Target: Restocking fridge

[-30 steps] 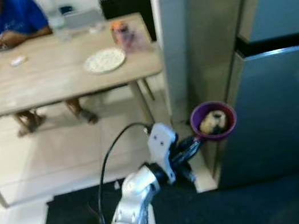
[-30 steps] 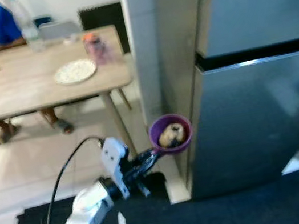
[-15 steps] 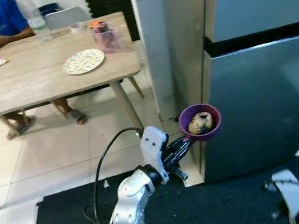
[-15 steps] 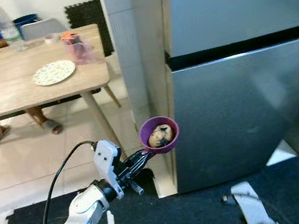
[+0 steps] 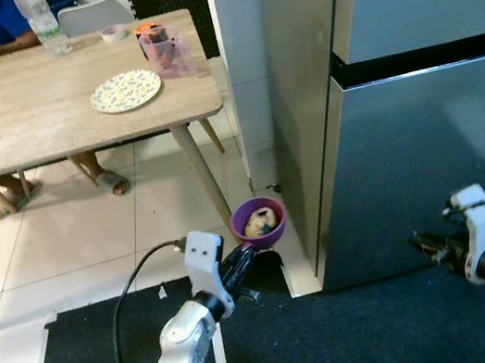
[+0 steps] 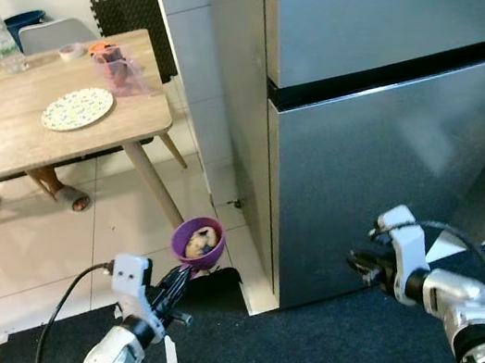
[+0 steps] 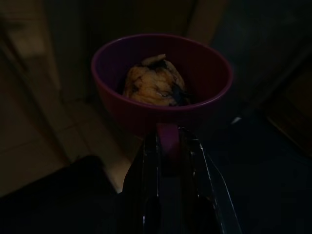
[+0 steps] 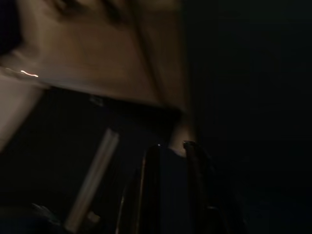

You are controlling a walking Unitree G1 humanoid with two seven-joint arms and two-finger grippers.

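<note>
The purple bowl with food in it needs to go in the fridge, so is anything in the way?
Yes. The grey fridge's lower door is shut, so the round purple plastic bowl, held by its handle in the left gripper, cannot go in yet. The right gripper is close to that door's lower part.

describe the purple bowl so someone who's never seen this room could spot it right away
Start at the tall steel fridge and look to the lower corner of its side nearest the wooden table. There the left tool holds a small purple bowl by its tab handle above the tiled floor. It is the one purple dish, with pale food inside; the table's plate is flat and patterned.
</note>
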